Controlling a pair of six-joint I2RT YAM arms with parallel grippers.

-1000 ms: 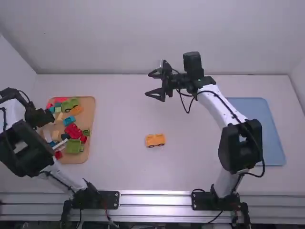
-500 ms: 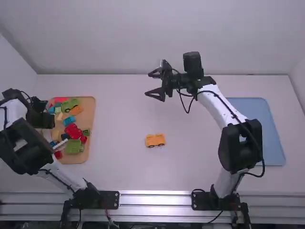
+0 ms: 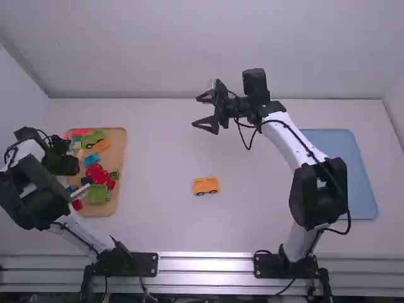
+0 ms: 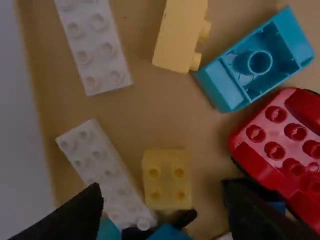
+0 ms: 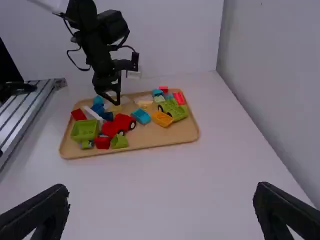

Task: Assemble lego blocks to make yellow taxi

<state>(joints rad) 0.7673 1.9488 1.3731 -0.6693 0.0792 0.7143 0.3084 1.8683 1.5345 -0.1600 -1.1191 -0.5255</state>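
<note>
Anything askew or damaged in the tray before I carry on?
No visible damage. In the tray, a teal block lies upside down, hollow underside up, and beside it a yellow block rests on its side, studs pointing sideways. The left pincer hovers open there.

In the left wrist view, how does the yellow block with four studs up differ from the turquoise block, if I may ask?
The yellow block sits studs up, while the turquoise block shows its hollow underside. The yellow block looks nearly square; the turquoise block is clearly longer. Both lie on the tan tray.
</note>
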